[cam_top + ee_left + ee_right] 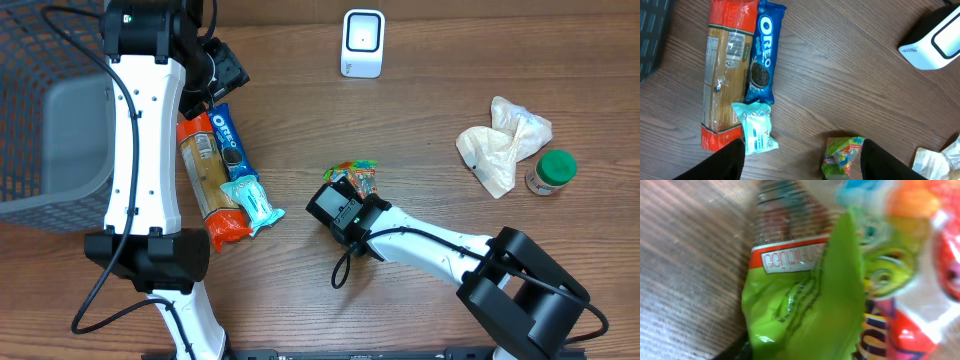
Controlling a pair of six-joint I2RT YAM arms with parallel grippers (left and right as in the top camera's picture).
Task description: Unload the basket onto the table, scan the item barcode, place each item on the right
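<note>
Basket (25, 100) comes first: one grey basket at the left edge of the table (420, 120). There are two robot arms, one on each side.

The left gripper (805, 162) hangs over the wood near the far left corner. Its two fingers (732, 160) stand wide apart and there is nothing between them.

Three packs lie together under the left arm, near the left side of the table. One is a long orange pasta pack (203, 170). One is a blue Oreo pack (228, 140), right beside the pasta pack and touching it. One is a small light blue packet (250, 203), which lies partly on the near end of the pasta pack.

One white scanner (362, 42) stands at the far edge, about in the middle.

One candy bag (357, 178) lies in the middle of the table, well apart from the scanner. It is green, orange and red, and very bright. The right gripper (352, 192) is right at the near end of this bag. In the right wrist view the bag fills almost the whole picture, very close and blurry. I cannot tell if the fingers are pinching the bag or only sit around it.

Near the right edge there is one crumpled white bag (500, 145). Just beside it stands one little jar (551, 170) with a green lid.
</note>
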